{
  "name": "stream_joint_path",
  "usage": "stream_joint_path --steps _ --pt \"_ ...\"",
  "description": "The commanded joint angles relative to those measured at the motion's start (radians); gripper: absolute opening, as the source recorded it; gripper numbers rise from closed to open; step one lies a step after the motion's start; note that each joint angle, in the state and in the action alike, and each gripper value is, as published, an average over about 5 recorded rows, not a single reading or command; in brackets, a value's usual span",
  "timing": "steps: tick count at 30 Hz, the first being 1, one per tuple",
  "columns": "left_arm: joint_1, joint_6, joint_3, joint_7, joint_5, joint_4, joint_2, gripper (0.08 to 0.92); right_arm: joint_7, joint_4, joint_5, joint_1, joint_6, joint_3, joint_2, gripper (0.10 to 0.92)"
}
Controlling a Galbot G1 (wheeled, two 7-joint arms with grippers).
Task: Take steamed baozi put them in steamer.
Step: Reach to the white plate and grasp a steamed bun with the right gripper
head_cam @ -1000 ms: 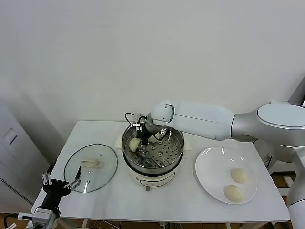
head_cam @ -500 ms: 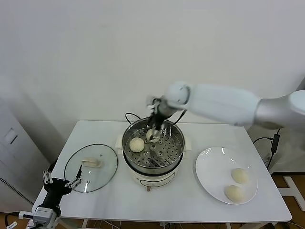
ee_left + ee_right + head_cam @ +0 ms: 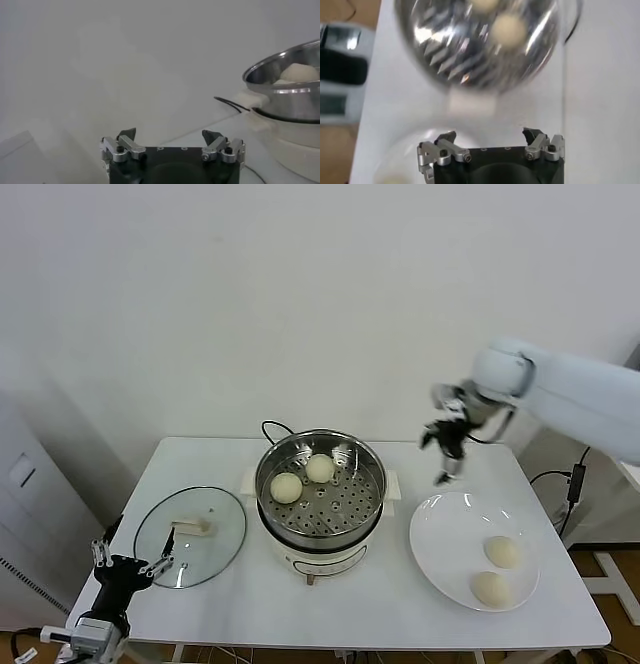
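I am holding my right gripper (image 3: 443, 456) in the air above the table (image 3: 200, 459), between the steamer (image 3: 320, 494) and the white plate (image 3: 440, 534); its jaws are standing wide apart and gripping nothing. My left gripper (image 3: 128, 565) is waiting in the air at the table's front left corner, by the glass lid (image 3: 190, 536), jaws spread and empty too.

Only the head view is showing me all four steamed baozi (image 3: 319, 468): two are lying side by side in the steamer, toward its back left wall, and two are sitting on the plate near the front right corner. The right wrist view is giving me just the steamer's pair, smeared, plus a pale shape cut off at the picture's edge that I cannot identify. The left wrist view is catching the steamer's rim from the side, with one bun peeking over it.

The buns are round, so I am finding no long axis or heading in them. The steamer is standing upright at the table's middle, its mouth opening upward.
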Motion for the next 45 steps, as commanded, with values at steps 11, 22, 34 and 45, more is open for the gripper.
stream_joint_path --steps 11,22,34,45 --pt "0.035 -0.008 -0.008 0.003 0.021 -0.010 -0.016 0.823 -0.036 0.050 -0.294 -0.526 0.118 0.273 -0.187 0.823" --pt "0.037 -0.009 -0.013 0.001 0.019 -0.002 -0.007 0.823 -0.036 0.027 -0.291 -0.540 0.107 0.274 -0.168 0.823" --pt "0.038 -0.014 -0.011 0.001 0.021 0.004 -0.007 0.823 -0.017 -0.003 -0.298 -0.547 0.099 0.277 -0.147 0.702" --pt "0.041 -0.017 -0.015 0.001 0.018 0.001 -0.005 0.823 -0.022 0.011 -0.183 -0.267 0.106 0.114 -0.145 0.501"
